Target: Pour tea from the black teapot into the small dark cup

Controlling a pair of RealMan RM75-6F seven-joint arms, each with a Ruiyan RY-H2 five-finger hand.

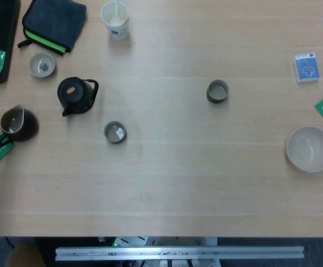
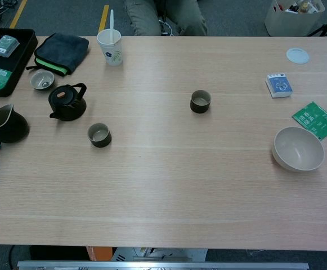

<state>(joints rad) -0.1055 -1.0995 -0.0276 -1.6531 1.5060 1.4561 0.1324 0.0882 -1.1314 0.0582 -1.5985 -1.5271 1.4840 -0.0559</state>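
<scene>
While the hands' finger state cannot be told from either view, the black teapot (image 2: 67, 103) stands upright at the table's (image 2: 169, 185) left, near 1 small dark cup (image 2: 99, 135).

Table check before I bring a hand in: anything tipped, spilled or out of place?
Nothing stands out. The black teapot sits upright with its lid on, both small dark cups stand upright, and the table shows no spill. The hands' finger state cannot be told from either view.
</scene>
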